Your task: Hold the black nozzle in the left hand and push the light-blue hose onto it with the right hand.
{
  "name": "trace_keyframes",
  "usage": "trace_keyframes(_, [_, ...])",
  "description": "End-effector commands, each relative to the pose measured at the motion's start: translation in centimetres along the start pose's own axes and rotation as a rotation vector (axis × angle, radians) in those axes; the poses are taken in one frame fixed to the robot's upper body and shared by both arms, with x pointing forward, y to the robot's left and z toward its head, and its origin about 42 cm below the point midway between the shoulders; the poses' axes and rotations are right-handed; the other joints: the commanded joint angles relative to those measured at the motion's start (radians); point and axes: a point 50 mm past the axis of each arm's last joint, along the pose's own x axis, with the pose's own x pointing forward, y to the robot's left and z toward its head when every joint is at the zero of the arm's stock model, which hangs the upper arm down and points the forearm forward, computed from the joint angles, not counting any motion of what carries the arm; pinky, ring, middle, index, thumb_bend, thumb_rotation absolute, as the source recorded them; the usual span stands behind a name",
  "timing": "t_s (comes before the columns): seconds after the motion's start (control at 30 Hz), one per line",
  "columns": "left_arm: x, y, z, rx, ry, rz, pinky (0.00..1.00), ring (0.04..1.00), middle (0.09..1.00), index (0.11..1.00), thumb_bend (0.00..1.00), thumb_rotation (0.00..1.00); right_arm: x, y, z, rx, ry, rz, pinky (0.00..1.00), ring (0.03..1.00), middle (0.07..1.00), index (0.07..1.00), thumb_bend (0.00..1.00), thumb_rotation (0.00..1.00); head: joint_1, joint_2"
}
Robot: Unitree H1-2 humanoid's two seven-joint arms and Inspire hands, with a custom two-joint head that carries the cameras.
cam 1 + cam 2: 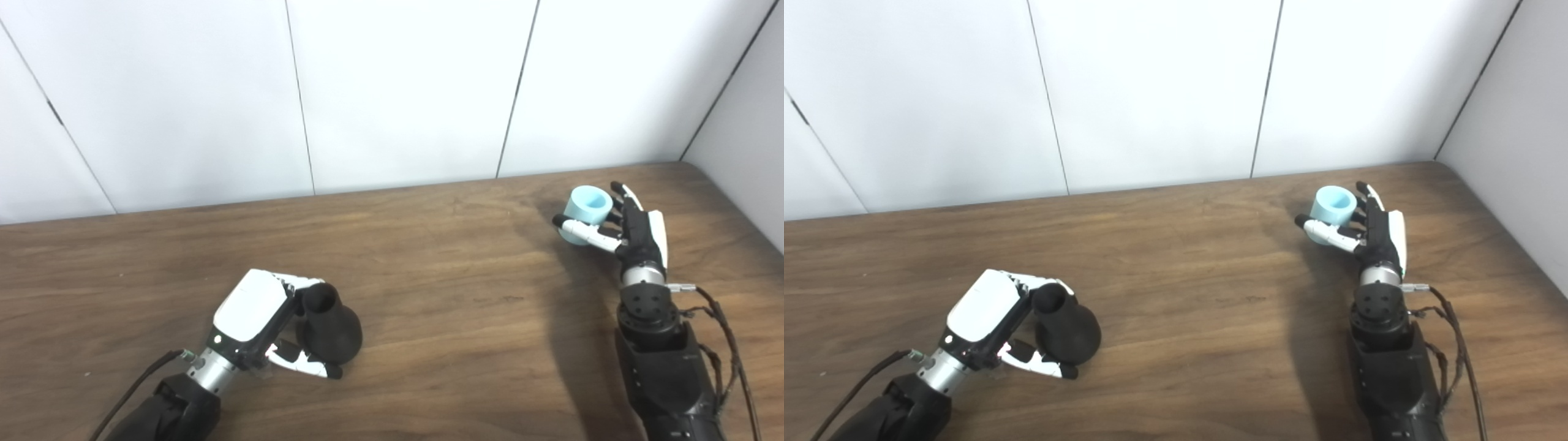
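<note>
Only the nozzle is in my hand and nothing is joined yet, so I judge the task roughly half done: the left grasp looks made, the right one has yet to close, the mating is all still to come.

My left hand [260,318] is curled around the nozzle [327,327] low on the near-left of the table [459,318]. Fingers wrap the narrow neck from behind, and the thumb [306,364] reaches under the flared base, so the hand is clamped on it. The nozzle seems to stand with its wide base down and its narrow open end pointing up and slightly away. I cannot tell whether it is lifted or resting on the wood.

My right hand [631,229] is far off at the back-right, well apart from the nozzle. It is at the hose [588,211], a short light-blue tube, open mouth facing up. The thumb [582,231] crosses its near side and the fingers [621,196] stand against its far right side, but the hand is still open around the hose.

What is left, as I see it: close the right hand on the hose, bring the 2 parts together across the table, turn the hose so its mouth faces the nozzle's narrow end, line up the axes and press on. A loose pinch on that smooth tube could let it slip or tilt during the push.
</note>
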Motion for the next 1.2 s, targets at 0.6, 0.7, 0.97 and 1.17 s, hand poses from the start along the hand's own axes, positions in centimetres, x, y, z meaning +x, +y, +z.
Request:
trace_keyframes(0.6, [-3.0, -4.7, 3.3, -0.143, 0.011, -0.058, 0.26, 0.373, 0.448, 0.538, 0.5, 0.0, 3.3, 1.3, 2.2, -0.028, -0.102, -0.024, 0.75, 0.821, 0.858, 0.891, 0.89, 0.23, 0.003, 0.004])
trace_keyframes(0.7, [-3.0, -4.8, 3.3, -0.146, 0.014, -0.058, 0.25, 0.367, 0.444, 0.536, 0.5, 0.0, 3.4, 1.4, 2.1, -0.036, -0.109, -0.03, 0.71, 0.782, 0.822, 0.853, 0.88, 0.23, 0.003, 0.005])
trace_keyframes(0.97, [-3.0, -4.7, 3.3, -0.14, 0.012, -0.056, 0.24, 0.36, 0.443, 0.536, 0.5, 0.0, 3.1, 1.6, 1.7, -0.025, -0.124, -0.094, 0.45, 0.541, 0.585, 0.521, 0.59, 0.1, 0.005, 0.008])
trace_keyframes(1.17, [-3.3, -4.7, 3.1, -0.143, 0.022, -0.068, 0.26, 0.369, 0.45, 0.537, 0.5, 0.0, 2.8, 1.4, 1.3, -0.021, -0.135, -0.071, 0.35, 0.398, 0.484, 0.526, 0.51, 0.0, 0.003, 0.009])
